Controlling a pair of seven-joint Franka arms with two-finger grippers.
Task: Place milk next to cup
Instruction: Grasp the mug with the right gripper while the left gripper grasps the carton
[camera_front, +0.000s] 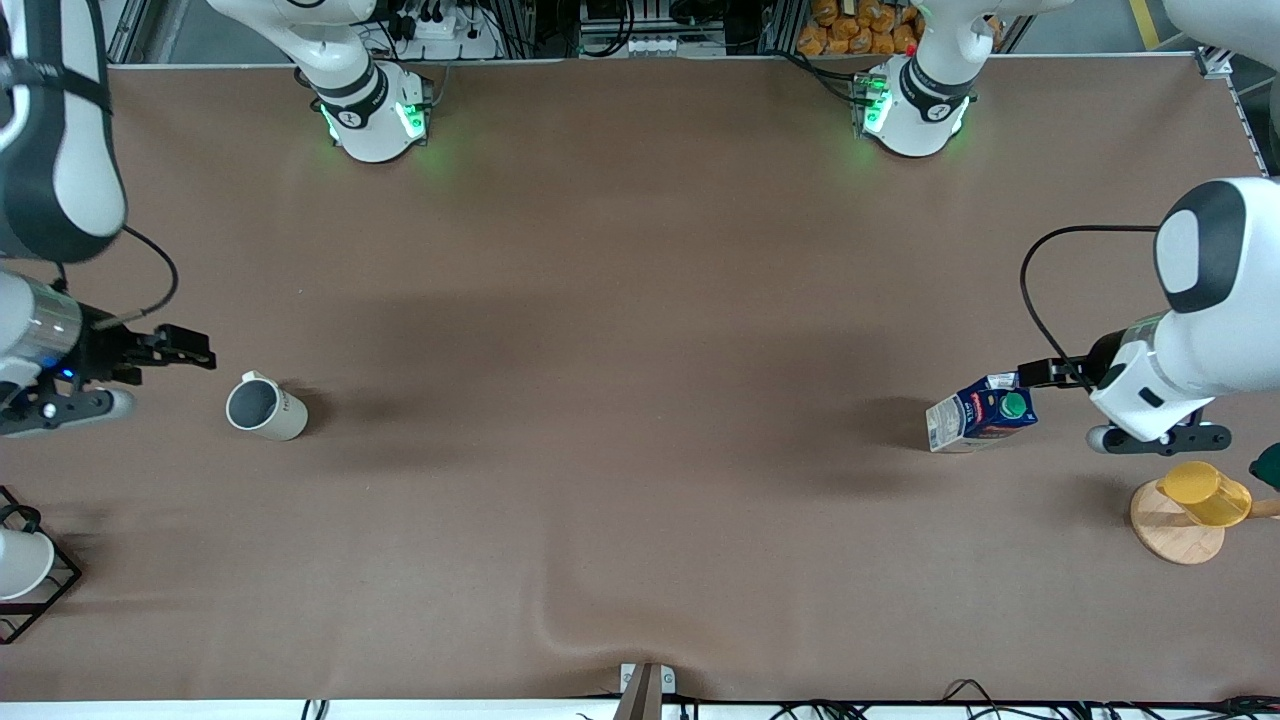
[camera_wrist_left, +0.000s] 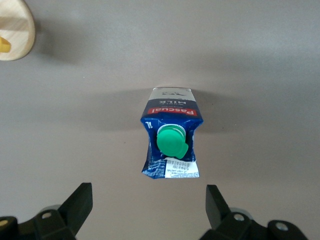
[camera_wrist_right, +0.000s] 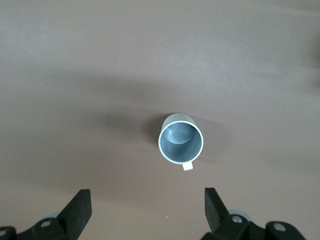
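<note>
Milk (camera_front: 982, 411) stood upright on the tabletop (camera_front: 640, 330) toward the left arm's end, green cap up, untouched. Cup (camera_front: 264, 407) sat toward the right arm's end, upright, grey inside showing, about as near the front camera as the carton. Well apart, about half the width of the tabletop between them. Nothing of the placing done, then; judged as the very start.

Left gripper (camera_wrist_left: 148, 207) hung just beside and above the milk, on the side away from the cup. Fingers (camera_wrist_left: 78, 202) spread wide, empty, the carton centred between them in the left wrist view but clear of both. No contact visible. Looked poised for a descent onto the carton, though only a guess.

Right gripper (camera_front: 180, 346) was near the cup, at the tabletop's edge. Fingers (camera_wrist_right: 215, 205) likewise wide apart, holding nothing, the cup framed between them in the right wrist view. Closing in on the cup, by the look of it.

Left to do, as judged: close on the milk, lift it, carry it across toward the right arm's end, set it down upright just beside the cup. Possibly a handover between arms, given the span; not possible to tell.

Farther out: yellow cup on a round wooden base (camera_front: 1190, 510) near the left arm's end, nearer the camera than the milk. White cup in a black wire frame (camera_front: 25, 565) at the right arm's end, nearer the camera than the cup. Neither part of the job.
</note>
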